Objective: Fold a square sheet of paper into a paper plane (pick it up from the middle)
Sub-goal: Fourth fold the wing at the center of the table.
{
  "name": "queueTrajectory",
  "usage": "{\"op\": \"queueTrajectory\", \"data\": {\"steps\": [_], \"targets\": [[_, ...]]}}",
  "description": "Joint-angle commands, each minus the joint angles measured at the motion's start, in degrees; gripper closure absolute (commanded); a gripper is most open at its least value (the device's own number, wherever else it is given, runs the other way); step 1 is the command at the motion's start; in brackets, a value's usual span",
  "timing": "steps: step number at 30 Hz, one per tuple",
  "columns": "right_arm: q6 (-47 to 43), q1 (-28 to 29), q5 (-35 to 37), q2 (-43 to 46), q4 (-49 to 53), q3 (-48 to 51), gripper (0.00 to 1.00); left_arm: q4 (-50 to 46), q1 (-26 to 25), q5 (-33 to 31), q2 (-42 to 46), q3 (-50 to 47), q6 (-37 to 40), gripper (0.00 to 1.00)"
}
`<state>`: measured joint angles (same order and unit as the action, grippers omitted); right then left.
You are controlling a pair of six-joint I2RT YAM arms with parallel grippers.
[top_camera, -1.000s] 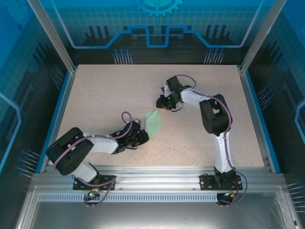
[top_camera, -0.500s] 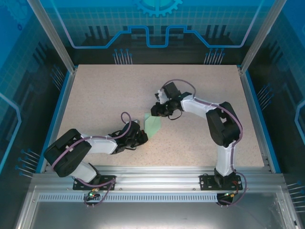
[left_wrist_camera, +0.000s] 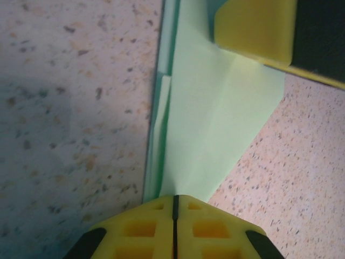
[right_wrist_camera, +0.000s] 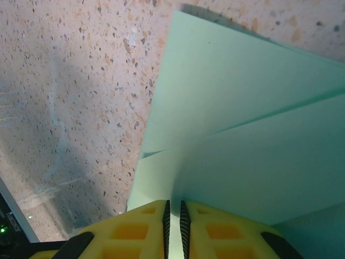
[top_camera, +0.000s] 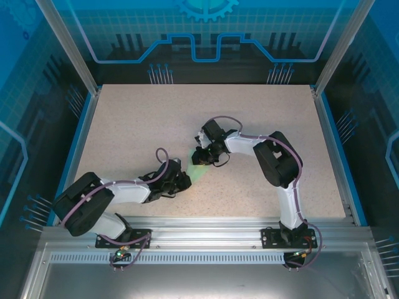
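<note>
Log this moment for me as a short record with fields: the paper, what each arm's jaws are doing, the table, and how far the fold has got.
paper: pale green sheet, partly folded, with layered edges and a crease showing
position: mid-table, between the two arms
left jaws: shut on one end of the sheet
right jaws: slightly open over the other end, with paper seen through the thin slit between them
table: speckled beige top
fold status: not yet a pointed plane shape
</note>
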<state>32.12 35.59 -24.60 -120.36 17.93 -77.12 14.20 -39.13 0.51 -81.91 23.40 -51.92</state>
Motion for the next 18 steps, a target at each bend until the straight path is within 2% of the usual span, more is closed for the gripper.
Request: {"op": "queueTrajectory", "data": {"steps": [1,11,18], "targets": [[0.4,-0.4,2.9,-2.3,0.6,0.3,0.84,-13.9,0.4,3.0,1.9,-4.0,2.4,0.89],[0.7,-0.3,1.6,-2.6,0.2,0.0,0.83,-24.6,0.3,3.4,13.8,-7.1,2.7,0.83],[0.0,0.2,-0.7,-0.3,0.0,-0.4,0.81,-33.7,0.5,-0.5,30.2,-5.9,1.9,0.74]]}}
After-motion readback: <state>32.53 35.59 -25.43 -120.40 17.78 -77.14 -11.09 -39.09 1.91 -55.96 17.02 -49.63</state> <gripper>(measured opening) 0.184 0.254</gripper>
